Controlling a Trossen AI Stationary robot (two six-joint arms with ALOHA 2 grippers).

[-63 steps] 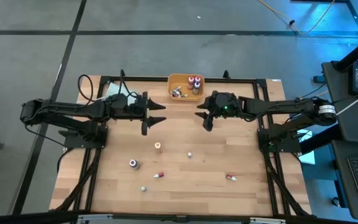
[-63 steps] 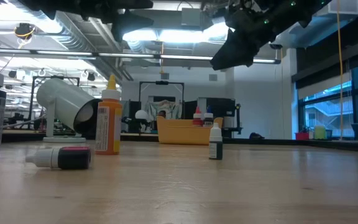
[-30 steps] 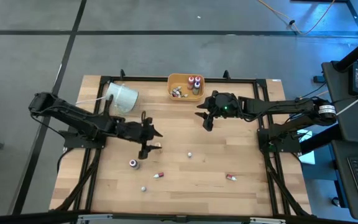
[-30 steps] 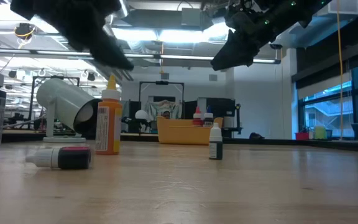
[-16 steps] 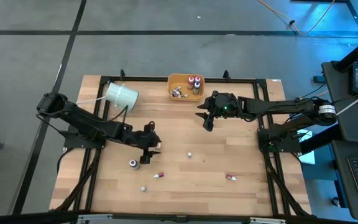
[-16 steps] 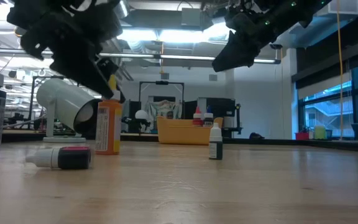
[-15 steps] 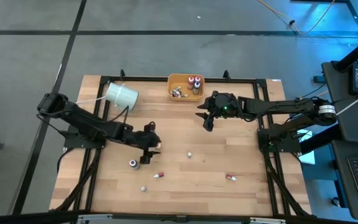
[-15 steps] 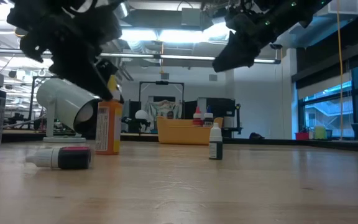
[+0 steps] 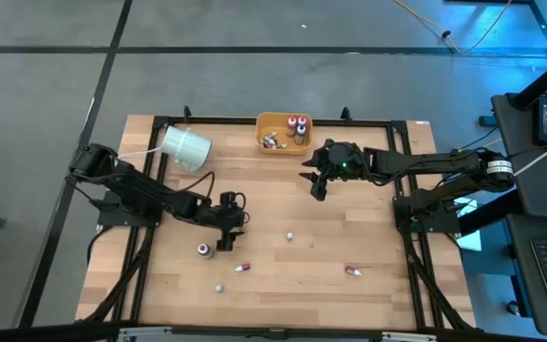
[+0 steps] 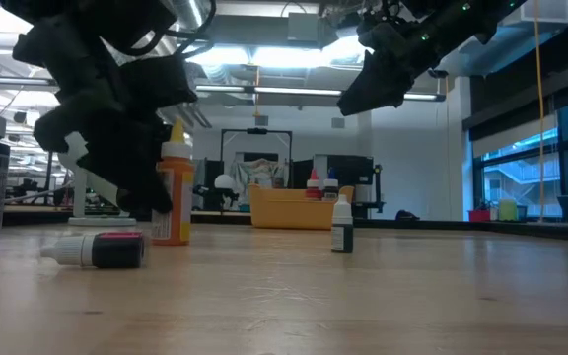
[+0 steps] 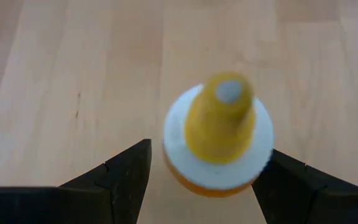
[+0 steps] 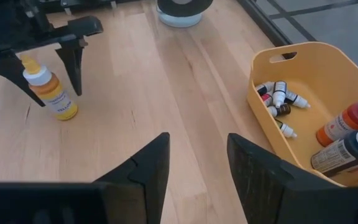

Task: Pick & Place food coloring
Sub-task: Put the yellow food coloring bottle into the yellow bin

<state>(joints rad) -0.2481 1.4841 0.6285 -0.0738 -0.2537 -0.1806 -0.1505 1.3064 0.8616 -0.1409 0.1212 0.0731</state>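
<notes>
Since the earlier frames my left gripper [image 9: 233,221] had swung down from near the orange bin [image 9: 275,126] to the upright orange food coloring bottle [image 12: 50,91], its fingers [image 11: 126,176] spread wide on either side of the bottle, not touching it. Other small bottles lay scattered on the wooden surface [image 9: 330,256], more in the bin. My right gripper [image 9: 313,180] hovered beside the bin, fingers apart, holding nothing.

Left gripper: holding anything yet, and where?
Nothing held. The left gripper has its jaws open, one either side of the upright orange bottle, not closed on it. The right gripper waits empty near the bin.
</notes>
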